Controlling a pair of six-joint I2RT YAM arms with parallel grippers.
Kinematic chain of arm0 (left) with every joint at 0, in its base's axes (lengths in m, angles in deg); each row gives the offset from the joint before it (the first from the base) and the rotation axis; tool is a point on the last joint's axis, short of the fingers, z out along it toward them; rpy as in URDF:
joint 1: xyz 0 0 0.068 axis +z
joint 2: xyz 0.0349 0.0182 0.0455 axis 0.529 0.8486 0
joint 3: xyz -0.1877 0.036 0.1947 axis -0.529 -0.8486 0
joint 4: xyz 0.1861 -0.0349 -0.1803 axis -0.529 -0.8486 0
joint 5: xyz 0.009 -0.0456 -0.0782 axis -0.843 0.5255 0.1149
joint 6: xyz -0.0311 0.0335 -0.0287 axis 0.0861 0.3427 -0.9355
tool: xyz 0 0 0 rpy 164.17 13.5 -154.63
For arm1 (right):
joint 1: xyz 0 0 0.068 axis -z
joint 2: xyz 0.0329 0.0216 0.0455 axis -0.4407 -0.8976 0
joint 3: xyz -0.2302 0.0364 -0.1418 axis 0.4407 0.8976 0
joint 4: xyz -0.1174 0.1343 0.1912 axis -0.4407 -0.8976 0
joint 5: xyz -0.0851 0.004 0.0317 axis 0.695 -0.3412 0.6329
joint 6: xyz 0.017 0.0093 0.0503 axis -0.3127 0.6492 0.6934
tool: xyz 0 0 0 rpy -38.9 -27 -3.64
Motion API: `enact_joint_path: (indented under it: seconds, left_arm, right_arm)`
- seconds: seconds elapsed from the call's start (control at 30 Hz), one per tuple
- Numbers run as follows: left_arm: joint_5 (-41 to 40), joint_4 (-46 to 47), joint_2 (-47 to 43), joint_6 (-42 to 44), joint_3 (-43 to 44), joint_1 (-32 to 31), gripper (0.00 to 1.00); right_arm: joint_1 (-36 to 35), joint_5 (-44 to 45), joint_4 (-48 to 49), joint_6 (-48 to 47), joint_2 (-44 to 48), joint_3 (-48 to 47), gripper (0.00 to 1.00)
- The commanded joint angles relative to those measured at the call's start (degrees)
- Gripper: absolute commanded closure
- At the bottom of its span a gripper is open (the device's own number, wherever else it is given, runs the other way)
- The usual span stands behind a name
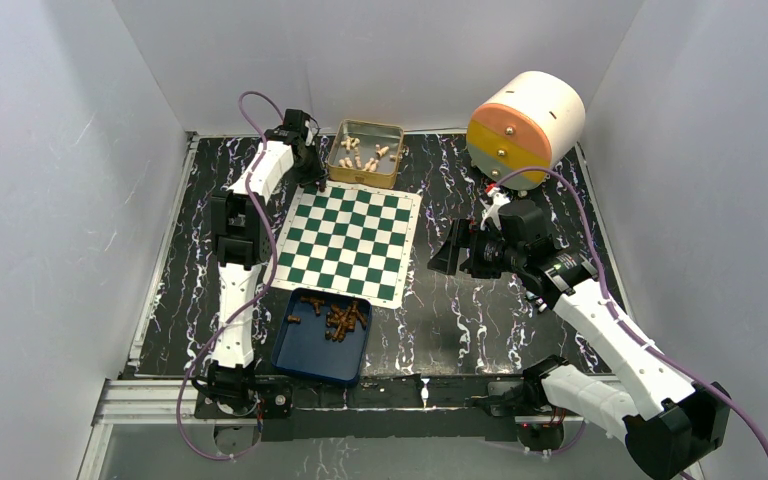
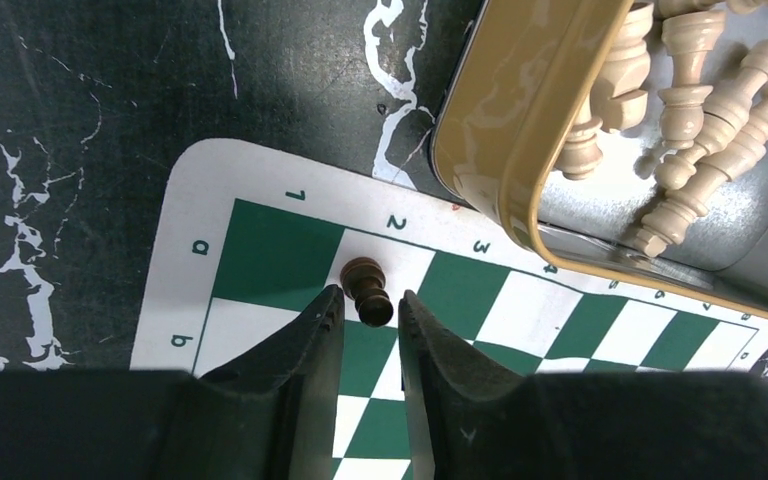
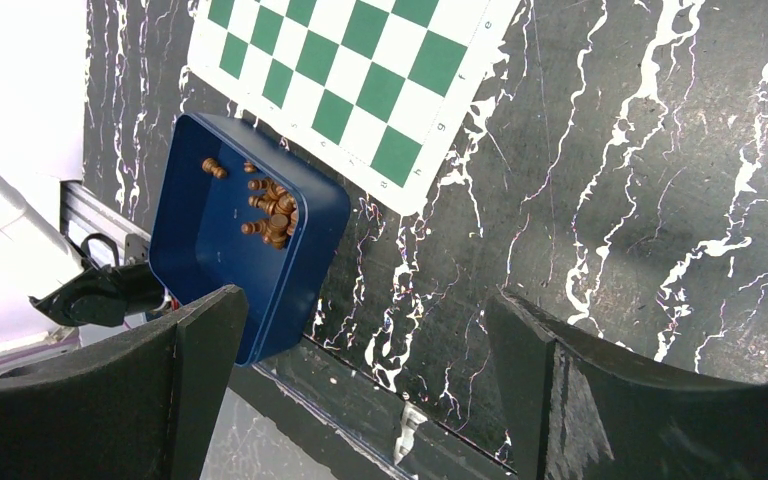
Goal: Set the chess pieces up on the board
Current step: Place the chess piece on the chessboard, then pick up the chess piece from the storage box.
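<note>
With my left claw (image 2: pixel 370 302) slightly parted around, not pinching, the dark chess piece (image 2: pixel 365 280) standing on a white square at the board (image 2: pixel 185 250)'s far-left corner beside the gold tin (image 2: pixel 480 150), I should lift straight up, brushing neither side.

Black marbled table (image 1: pixel 460 320) (white-veined) carries board (image 1: pixel 348 238), blue tray (image 1: pixel 310 357), gold tin (image 1: pixel 363 181), cylinder (image 1: pixel 525 125).

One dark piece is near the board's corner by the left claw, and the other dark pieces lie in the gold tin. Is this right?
No: the other dark pieces lie in the blue tray, not the gold tin, which holds cream pieces; the top external view shows it.
</note>
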Motion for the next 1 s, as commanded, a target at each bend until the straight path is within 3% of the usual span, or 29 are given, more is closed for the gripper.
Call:
enact_joint_path:
  seconds: [0.0, 0.33, 0.53, 0.67, 0.97]
  left_arm:
    - [1.64, -1.52, -1.03, 0.66, 0.57, -0.30, 0.73]
    - [3.93, -4.11, -5.04, 0.16, 3.78, -0.24, 0.59]
    - [1.09, -7.86, -12.71, 1.15, -0.84, -0.23, 0.58]
    - [-1.45, -9.33, -19.91, 2.69, -8.53, -0.31, 0.59]
    - [-8.21, -9.31, -42.06, 6.64, -36.76, -4.17, 0.63]
  right_arm:
    - [-0.12, 0.38, 0.87, -0.86, 0.74, -2.30, 0.01]
    - [-0.16, 0.63, 0.42, -0.87, 1.98, -2.31, 0.01]
    - [-0.17, 0.32, 1.45, -0.47, 2.80, -1.24, 0.01]
    - [-0.16, -1.84, 2.26, 0.02, 1.65, -1.77, 0.01]
    - [-0.16, -2.46, 1.48, -1.27, 2.18, -1.94, 0.01]
